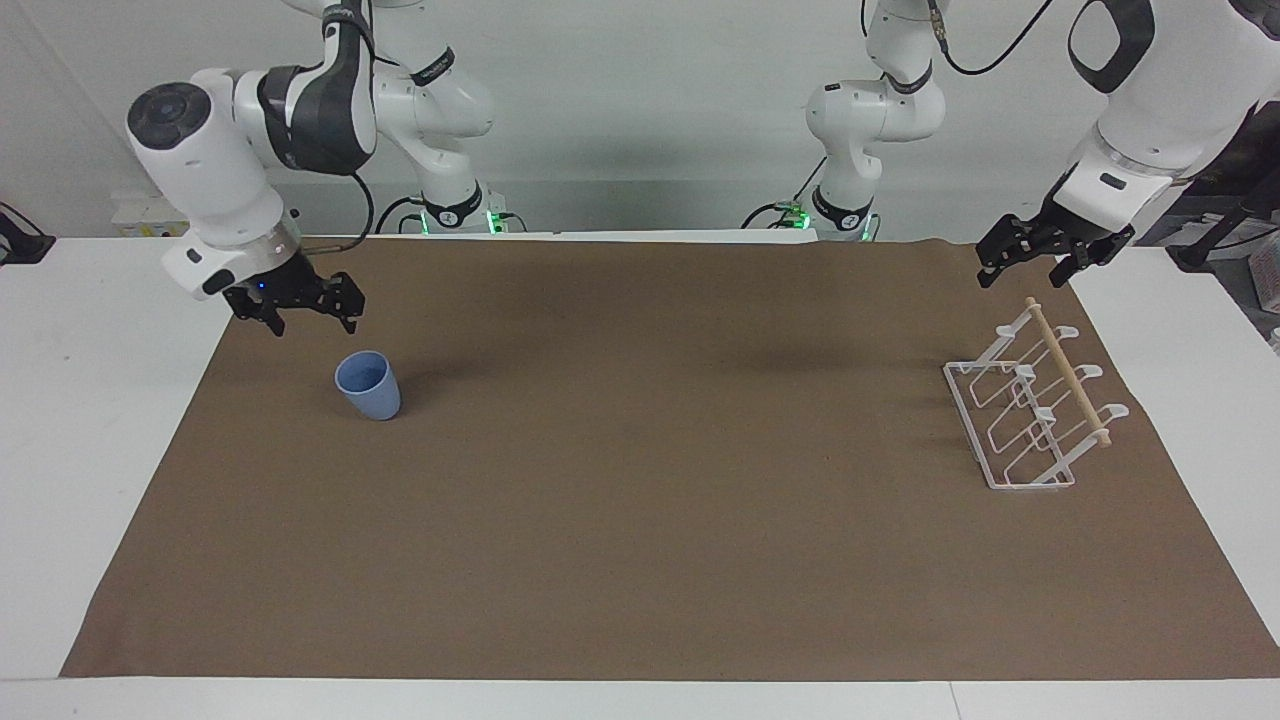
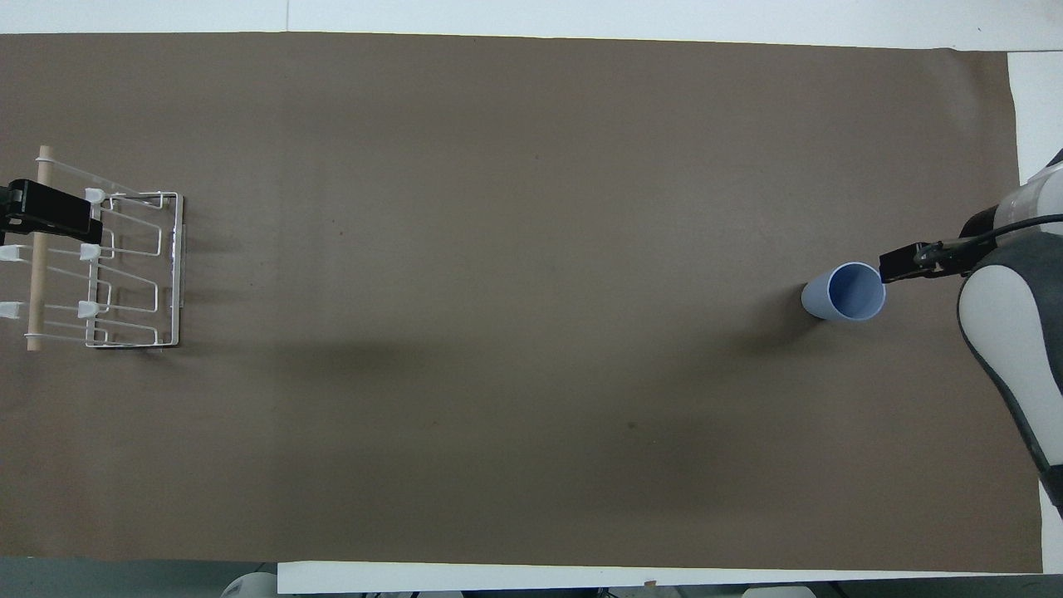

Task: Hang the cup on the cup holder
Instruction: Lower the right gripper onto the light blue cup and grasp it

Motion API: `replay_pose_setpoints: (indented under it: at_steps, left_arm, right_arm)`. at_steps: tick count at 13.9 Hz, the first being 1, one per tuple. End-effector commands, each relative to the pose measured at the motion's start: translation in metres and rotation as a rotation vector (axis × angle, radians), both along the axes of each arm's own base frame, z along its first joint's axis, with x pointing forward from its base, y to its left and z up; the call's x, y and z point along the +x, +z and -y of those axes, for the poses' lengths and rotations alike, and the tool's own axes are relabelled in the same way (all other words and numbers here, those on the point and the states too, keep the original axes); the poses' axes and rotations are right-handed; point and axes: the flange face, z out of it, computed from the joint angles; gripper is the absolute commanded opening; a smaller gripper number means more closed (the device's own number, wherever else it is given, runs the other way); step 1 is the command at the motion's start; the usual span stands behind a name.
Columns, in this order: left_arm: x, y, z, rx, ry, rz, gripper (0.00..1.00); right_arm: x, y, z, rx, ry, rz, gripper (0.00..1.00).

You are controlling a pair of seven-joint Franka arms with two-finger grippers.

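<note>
The light-blue cup [image 1: 368, 385] stands upright on the brown mat toward the right arm's end of the table; it also shows in the overhead view [image 2: 843, 291]. My right gripper [image 1: 311, 322] is open and empty, well above the mat and higher than the cup, not touching it; the overhead view shows it [image 2: 895, 266] by the cup's rim. The white wire cup holder [image 1: 1030, 410] with its wooden dowel stands toward the left arm's end [image 2: 108, 270]. My left gripper [image 1: 1025, 272] is open and empty, waiting in the air above the holder.
A brown mat [image 1: 640, 520] covers most of the white table [image 1: 90, 400]. Bare white tabletop runs along both ends. Nothing else stands on the mat between the cup and the holder.
</note>
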Motion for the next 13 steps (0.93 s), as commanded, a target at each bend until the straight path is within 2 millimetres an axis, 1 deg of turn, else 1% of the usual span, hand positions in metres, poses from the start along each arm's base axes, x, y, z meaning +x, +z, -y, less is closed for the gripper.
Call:
replay_pose_setpoints:
  at_steps: [1, 2, 3, 4, 6, 7, 8, 10, 11, 12, 13]
  left_arm:
    - [-0.009, 0.002, -0.007, 0.013, 0.012, -0.011, 1.00]
    - [-0.009, 0.003, -0.007, 0.012, 0.012, -0.006, 1.00]
    - [-0.008, 0.002, -0.007, 0.013, 0.012, -0.007, 1.00]
    - [-0.008, 0.002, -0.007, 0.013, 0.012, -0.007, 1.00]
    - [-0.008, 0.002, -0.007, 0.013, 0.012, -0.009, 1.00]
    - [-0.009, 0.002, -0.007, 0.013, 0.010, -0.009, 1.00]
    - [-0.009, 0.002, -0.006, 0.013, 0.010, -0.009, 1.00]
    - [-0.009, 0.003, -0.007, 0.013, 0.010, -0.009, 1.00]
    - [-0.009, 0.002, -0.007, 0.013, 0.010, -0.011, 1.00]
    - [-0.009, 0.002, -0.006, 0.013, 0.010, -0.009, 1.00]
    - [-0.008, 0.002, -0.007, 0.013, 0.012, -0.008, 1.00]
  right_arm:
    - [0.003, -0.046, 0.014, 0.066, -0.014, -0.014, 1.00]
    - [0.006, -0.057, 0.014, 0.066, -0.012, -0.014, 0.99]
    - [0.005, -0.069, 0.011, 0.068, -0.001, -0.023, 0.98]
    - [0.002, -0.080, 0.010, 0.069, 0.019, -0.022, 0.94]
    - [0.001, -0.093, 0.008, 0.063, 0.044, 0.010, 0.82]
    - [0.002, -0.100, 0.007, 0.065, 0.046, 0.004, 0.73]
    - [0.002, -0.102, 0.007, 0.064, 0.049, -0.001, 0.56]
    - [0.001, -0.105, 0.006, 0.066, 0.052, -0.008, 0.25]
    - [0.001, -0.108, 0.006, 0.067, 0.052, -0.011, 0.12]
    - [0.001, -0.110, 0.006, 0.068, 0.051, -0.017, 0.03]
    - [0.002, -0.109, 0.007, 0.069, 0.056, -0.021, 0.00]
